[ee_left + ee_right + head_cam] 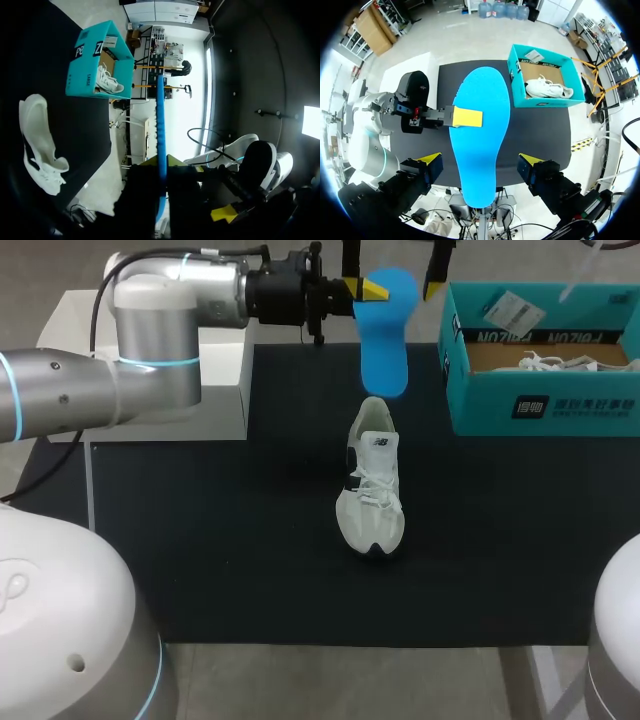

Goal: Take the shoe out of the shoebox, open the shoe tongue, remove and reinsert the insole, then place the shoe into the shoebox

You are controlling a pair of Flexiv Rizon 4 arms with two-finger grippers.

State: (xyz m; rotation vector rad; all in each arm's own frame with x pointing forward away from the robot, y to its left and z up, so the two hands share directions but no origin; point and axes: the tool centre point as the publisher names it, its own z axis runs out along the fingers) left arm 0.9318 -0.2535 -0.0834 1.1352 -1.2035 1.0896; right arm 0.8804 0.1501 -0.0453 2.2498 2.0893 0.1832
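A blue insole (385,340) hangs in the air above the far side of a black mat (200,540), pinched flat at one edge by the left gripper (372,287). The right gripper (480,161) is spread wide, its fingers on either side of the insole without touching it. A white shoe (372,485) lies mid-mat, well apart from a teal shoebox (540,405) holding a second shoe (560,362).
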